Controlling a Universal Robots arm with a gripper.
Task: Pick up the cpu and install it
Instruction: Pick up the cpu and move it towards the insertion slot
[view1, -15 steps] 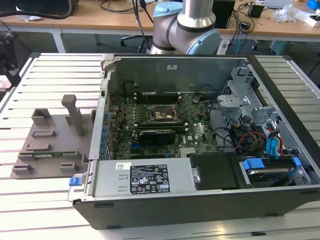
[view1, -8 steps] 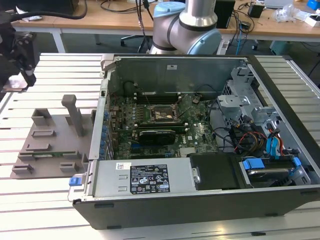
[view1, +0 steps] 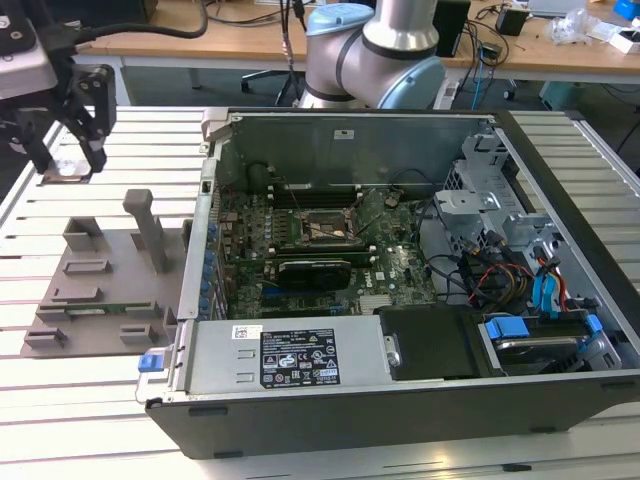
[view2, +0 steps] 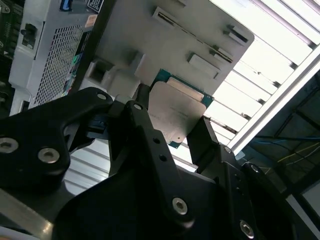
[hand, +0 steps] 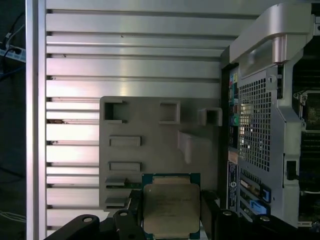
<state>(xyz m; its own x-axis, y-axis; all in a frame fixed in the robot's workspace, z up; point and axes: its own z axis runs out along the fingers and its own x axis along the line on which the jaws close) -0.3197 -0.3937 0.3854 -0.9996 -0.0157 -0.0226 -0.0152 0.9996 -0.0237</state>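
Silver table slats (hand: 135, 65) lie under the claw (view2: 173, 119), which is closed on the little flat cpu (hand: 171, 205) by its side edges, near the grey tray (hand: 150, 135); it looks light, stiff and easy to break, so edges seem safest.

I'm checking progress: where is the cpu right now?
In both wrist views the cpu is clamped in the pincer, near the grey fixture plate, at the exterior view's left of the computer case.
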